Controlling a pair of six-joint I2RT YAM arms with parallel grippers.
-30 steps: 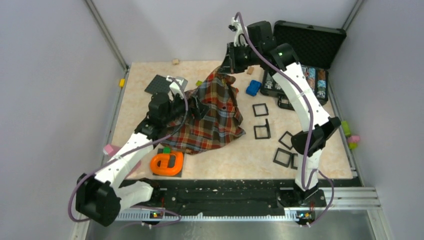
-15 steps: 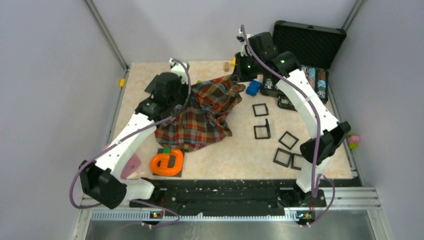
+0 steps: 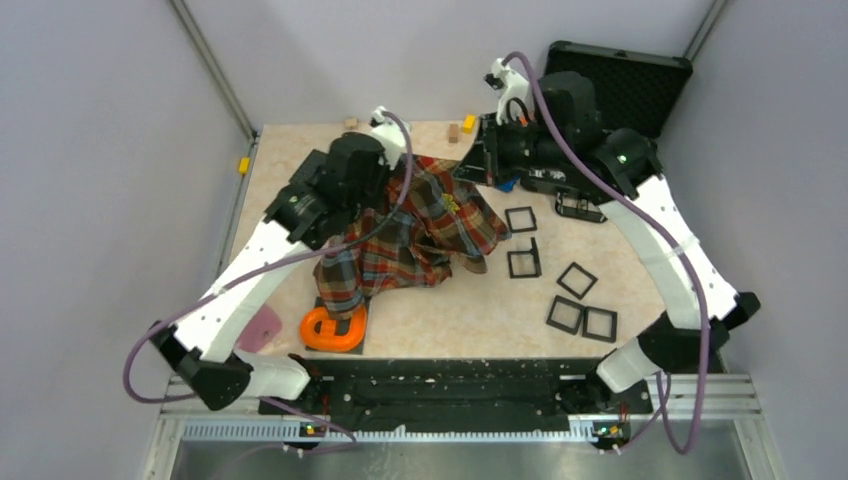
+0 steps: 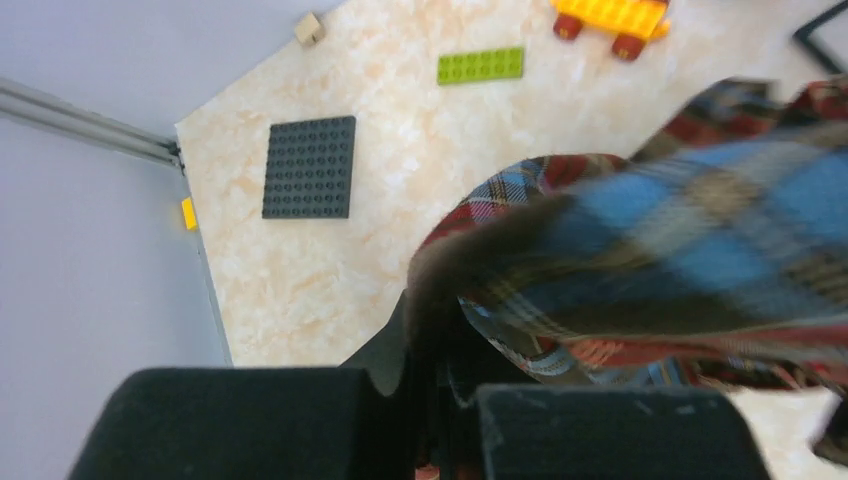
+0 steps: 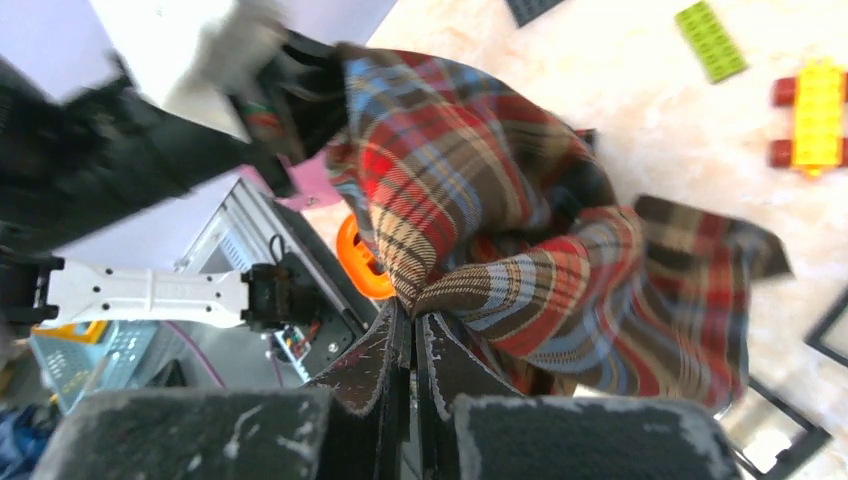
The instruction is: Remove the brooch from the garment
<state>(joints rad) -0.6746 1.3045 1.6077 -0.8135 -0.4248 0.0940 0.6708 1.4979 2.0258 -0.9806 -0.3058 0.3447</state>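
Left end effector (image 4: 428, 335) has its dark fingers pressed together on a bunched fold of the plaid shirt (image 4: 650, 230), which billows blurred across that wrist view. Right end effector (image 5: 412, 325) is likewise pinched tight, its two fingers nipping a narrow ridge of the same shirt.

From above, the shirt hangs lifted between the two end effectors over the left-centre of the tabletop (image 3: 440, 320). Its upper edge runs toward the far edge, and its lower hem droops toward the near edge. The brooch (image 3: 451, 204) seems to be the tiny yellowish speck on the shirt's upper fold, nearer the right end effector, though it is too small to be sure. Neither wrist view shows it clearly.

Under the drooping hem, close to the near edge, lies an orange ring-shaped piece (image 3: 335, 328), with a pink piece (image 3: 262, 328) beside it toward the left edge. Black square frames (image 3: 524, 263) are scattered over the right half of the tabletop. An open black case (image 3: 620, 85) sits at the far right corner.

Toward the far left corner, the left wrist view shows a dark grey studded plate (image 4: 309, 167), a flat green brick (image 4: 481, 65), a yellow brick with red wheels (image 4: 612, 18) and a small wooden cube (image 4: 308, 28).
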